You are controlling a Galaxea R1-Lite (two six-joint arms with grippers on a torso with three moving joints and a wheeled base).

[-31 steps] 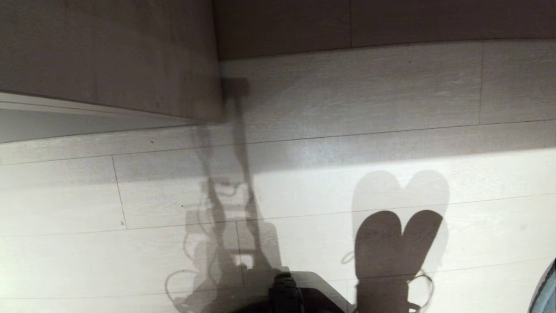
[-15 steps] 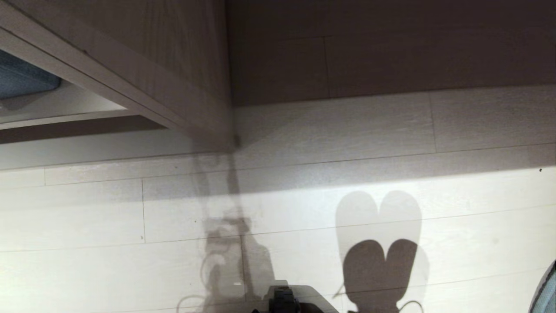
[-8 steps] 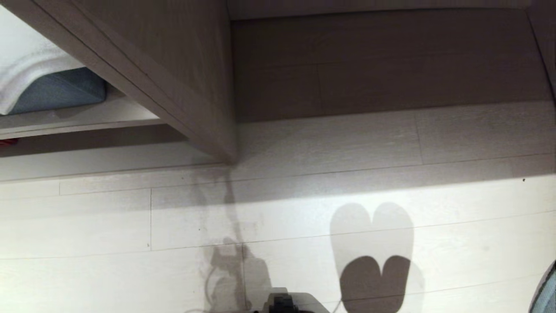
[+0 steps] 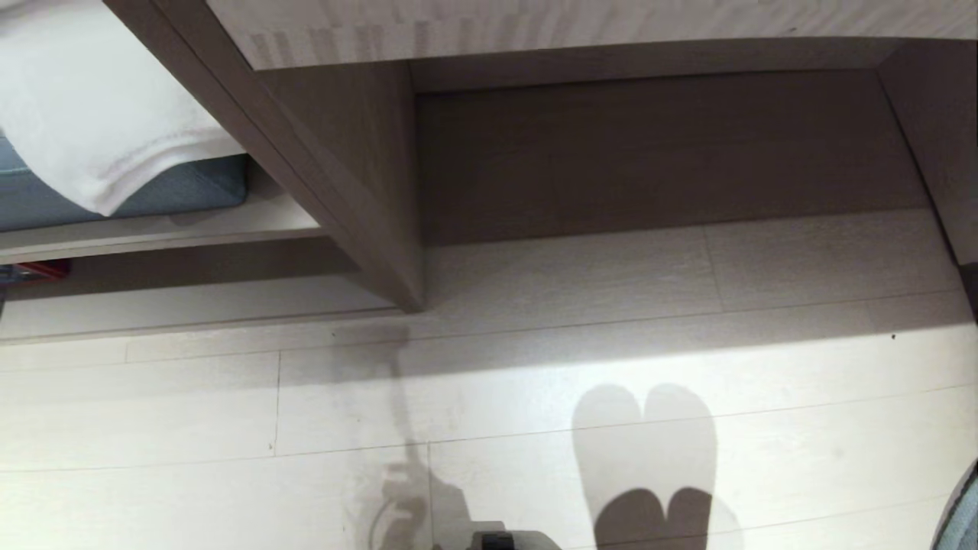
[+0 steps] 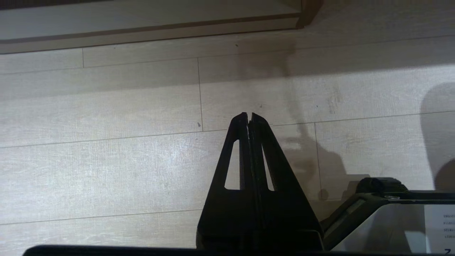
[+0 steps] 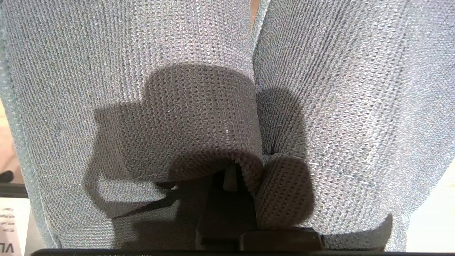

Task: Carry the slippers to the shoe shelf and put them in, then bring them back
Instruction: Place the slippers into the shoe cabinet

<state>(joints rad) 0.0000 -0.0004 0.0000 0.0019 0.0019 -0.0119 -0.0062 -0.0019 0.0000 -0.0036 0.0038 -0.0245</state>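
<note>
**Both grippers closed, neither arm in the head view**

The left gripper (image 5: 249,115) hangs free, pointing down at the floor, its two black fingers pressed together tip to tip with nothing between them. The right gripper (image 6: 230,179) is clamped shut on the folded bands of the slippers (image 6: 199,117), its fingertips mostly buried in the grey knit. A bit of the robot's base (image 4: 497,541) shows at the head view's lower edge.

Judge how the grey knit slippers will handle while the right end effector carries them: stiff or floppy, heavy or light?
The slippers are probably soft: the knit band bunches where the right end effector pinches it. Likely light, since one pinch holds both. They may swing, hanging side by side.
</note>
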